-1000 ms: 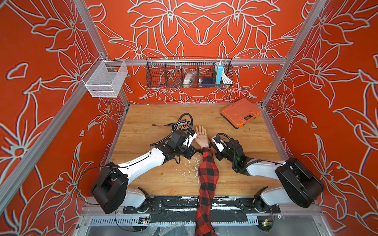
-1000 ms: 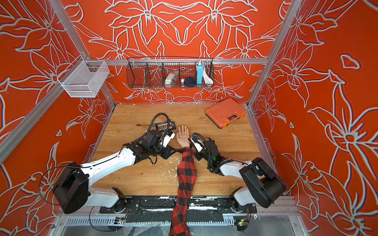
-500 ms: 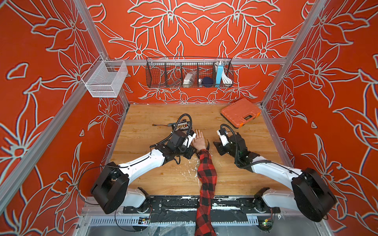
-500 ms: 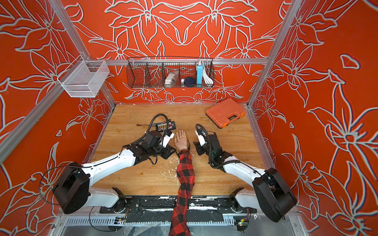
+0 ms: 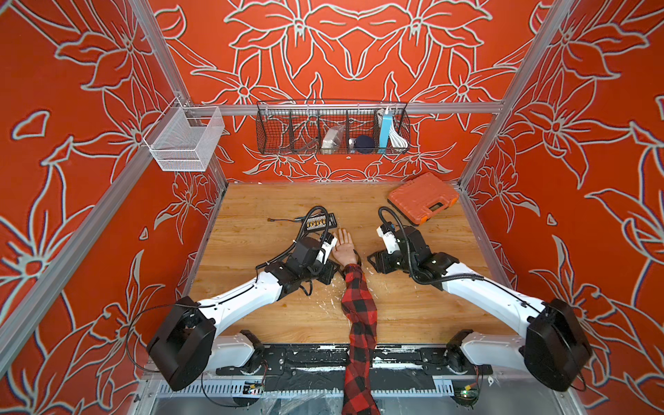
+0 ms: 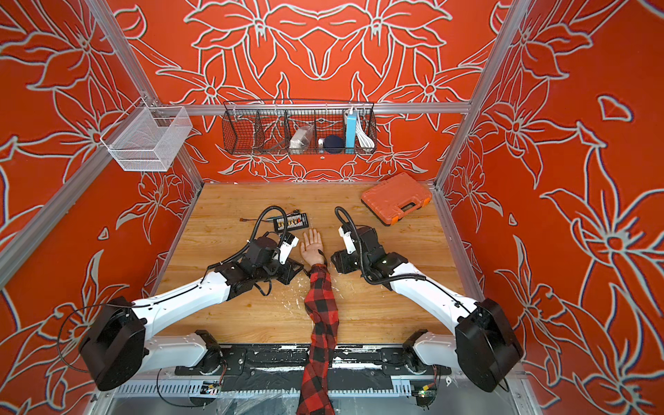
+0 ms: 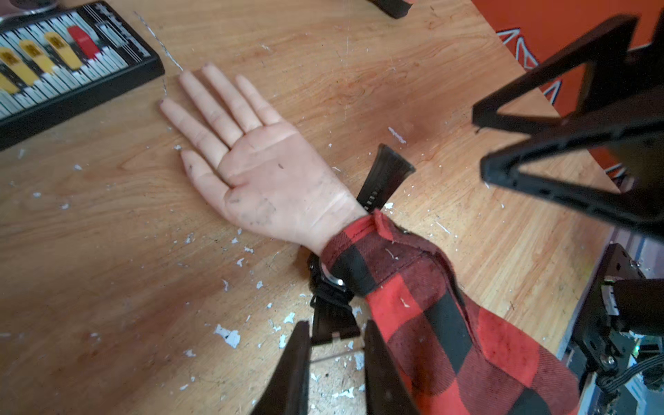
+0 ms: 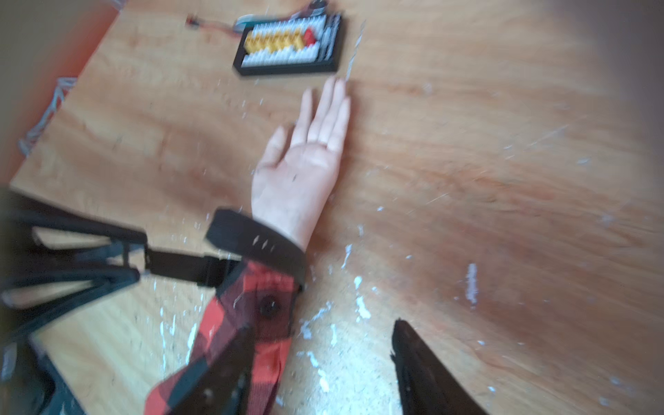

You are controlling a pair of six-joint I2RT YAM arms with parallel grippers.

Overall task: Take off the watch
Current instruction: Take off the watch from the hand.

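Left wrist view: the left pincer (image 7: 336, 323) is clenched on one black strap end of the watch (image 7: 332, 296), its jaws pressed to either side of the strap, just beside the plaid sleeve (image 7: 431, 323). The watch sits at the wrist of a bare hand (image 7: 266, 172) that lies palm up on the bench (image 7: 359, 72), fingers stretched toward a black board (image 7: 64, 64) with yellow and red connectors. The band is undone: the gripped end runs straight from the wrist to the left pincer, and the other strap end curls up free on the opposite side of the wrist. The watch face cannot be seen.

In the right wrist view the right pincer (image 8: 323, 328) is released, jaws wide apart with nothing between them. It hangs over the bench just beside the cuff, on the side of the wrist away from the left pincer and apart from the watch. One jaw overlaps the sleeve in that view; whether it touches cannot be told.

In both top views the left arm (image 5: 244, 294) reaches low across the bench from the near left corner, and the right arm (image 5: 485, 294) from the near right, both pincers pointing inward at the wrist between them
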